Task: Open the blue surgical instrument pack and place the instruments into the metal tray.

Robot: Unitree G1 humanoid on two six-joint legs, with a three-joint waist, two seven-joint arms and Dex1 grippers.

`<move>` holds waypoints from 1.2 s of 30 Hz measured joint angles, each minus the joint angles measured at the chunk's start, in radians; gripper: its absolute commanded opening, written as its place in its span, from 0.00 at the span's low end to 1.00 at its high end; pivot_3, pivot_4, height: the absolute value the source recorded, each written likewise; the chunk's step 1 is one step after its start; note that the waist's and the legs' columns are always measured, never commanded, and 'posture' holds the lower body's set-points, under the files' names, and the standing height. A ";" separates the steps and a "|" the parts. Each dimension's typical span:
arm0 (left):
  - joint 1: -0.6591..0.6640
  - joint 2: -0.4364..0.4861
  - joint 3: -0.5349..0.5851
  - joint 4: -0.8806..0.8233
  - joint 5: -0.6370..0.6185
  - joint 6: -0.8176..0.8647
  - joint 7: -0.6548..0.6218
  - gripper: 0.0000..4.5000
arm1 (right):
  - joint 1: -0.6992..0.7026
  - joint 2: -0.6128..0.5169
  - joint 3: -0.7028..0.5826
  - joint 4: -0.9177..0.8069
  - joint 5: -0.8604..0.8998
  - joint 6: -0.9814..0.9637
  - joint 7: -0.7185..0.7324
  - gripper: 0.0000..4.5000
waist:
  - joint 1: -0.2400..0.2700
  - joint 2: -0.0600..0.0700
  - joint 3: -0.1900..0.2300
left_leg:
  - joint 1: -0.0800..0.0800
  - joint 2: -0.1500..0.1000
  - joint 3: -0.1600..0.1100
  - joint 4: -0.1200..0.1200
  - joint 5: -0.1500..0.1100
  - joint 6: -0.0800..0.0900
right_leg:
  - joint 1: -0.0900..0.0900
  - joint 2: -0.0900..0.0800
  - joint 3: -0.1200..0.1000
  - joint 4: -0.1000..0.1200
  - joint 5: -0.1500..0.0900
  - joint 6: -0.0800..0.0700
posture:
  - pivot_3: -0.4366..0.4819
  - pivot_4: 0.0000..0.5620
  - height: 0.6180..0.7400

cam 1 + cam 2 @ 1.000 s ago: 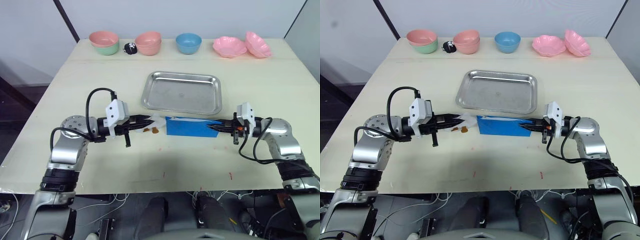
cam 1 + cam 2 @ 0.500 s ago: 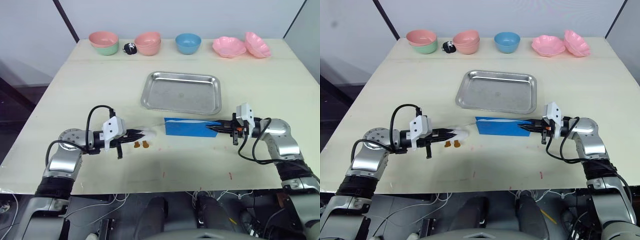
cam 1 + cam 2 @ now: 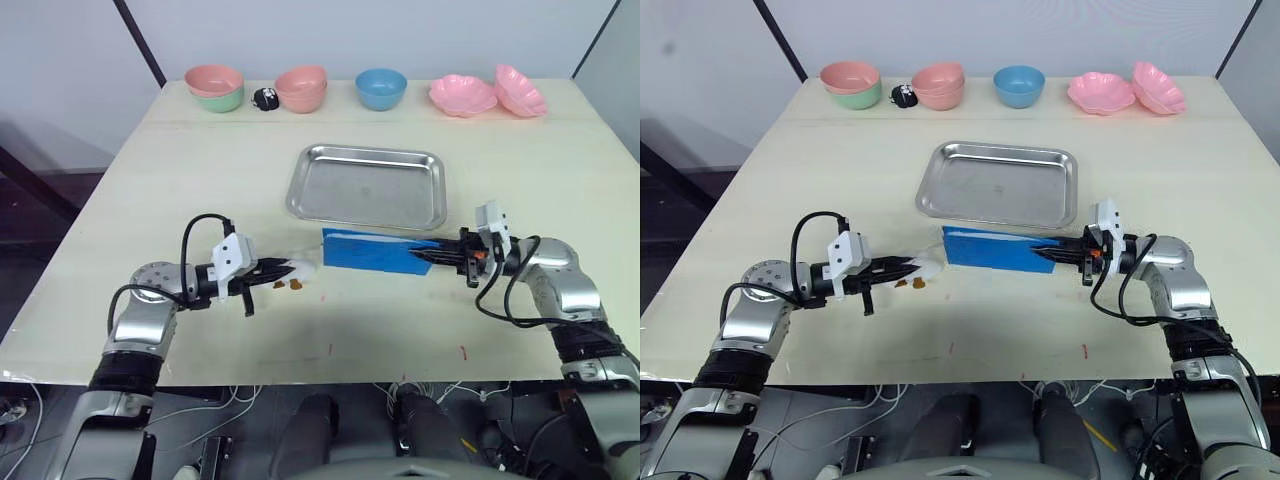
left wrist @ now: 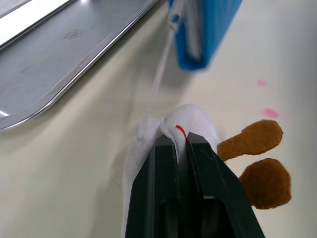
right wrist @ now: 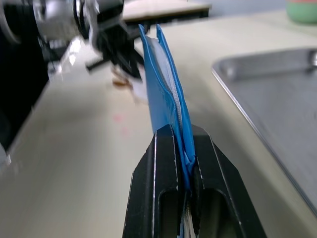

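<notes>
The blue surgical instrument pack [image 3: 370, 250] is held upright just in front of the metal tray [image 3: 368, 187]. My right gripper [image 3: 422, 256] is shut on the pack's right end, with the blue edge pinched between its fingers [image 5: 163, 148]. My left gripper [image 3: 284, 268] is shut on a white soft pull tab [image 4: 190, 121] with two brown lobes. A thin white cord [image 4: 159, 82] joins this tab to the pack's left end. The instruments are hidden. The tray holds nothing.
Along the table's far edge stand a pink bowl on a green one [image 3: 215, 87], stacked pink bowls [image 3: 301, 88], a blue bowl [image 3: 381, 87] and two pink scalloped dishes [image 3: 462, 94]. A small black object [image 3: 265, 97] sits between the bowls.
My left gripper has drawn the white tab away from the pack, toward the front left, so the cord now spans a gap. The pack's left end has slid slightly left. The right gripper has held still.
</notes>
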 measured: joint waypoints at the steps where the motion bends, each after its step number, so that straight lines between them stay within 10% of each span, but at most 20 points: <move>1: 0.000 0.000 0.000 0.001 -0.001 0.000 0.000 0.00 | 0.004 0.004 -0.004 -0.015 0.020 0.024 -0.007 0.00 | 0.000 0.000 0.000 | 0.000 0.000 0.000 0.000 0.000 0.000 | 0.000 0.000 0.000 0.000 0.000 0.000 | 0.48 0.27 1.00; 12: 0.001 -0.002 0.004 0.016 -0.002 -0.010 -0.009 0.00 | 0.029 0.072 -0.080 -0.114 0.184 0.222 -0.116 0.00 | 0.000 0.001 -0.001 | 0.000 0.000 0.000 0.000 0.000 0.000 | 0.000 0.000 0.000 0.000 0.000 0.000 | 0.48 0.27 1.00; 31: -0.112 0.160 -0.060 0.246 -0.002 -0.294 -0.334 0.00 | -0.020 0.017 0.026 0.012 -0.098 -0.132 -0.026 0.00 | -0.034 0.001 -0.001 | 0.001 0.003 0.011 -0.003 0.000 0.000 | -0.003 0.005 0.006 0.000 0.000 -0.001 | 0.48 0.27 1.00; 36: -0.214 0.158 -0.082 0.408 0.069 -0.460 -0.307 0.42 | -0.023 0.025 0.032 0.011 -0.107 -0.159 -0.030 0.00 | -0.032 0.001 -0.001 | 0.002 0.003 0.012 -0.003 0.000 0.000 | -0.004 0.006 0.006 0.002 0.001 -0.002 | 0.48 0.27 1.00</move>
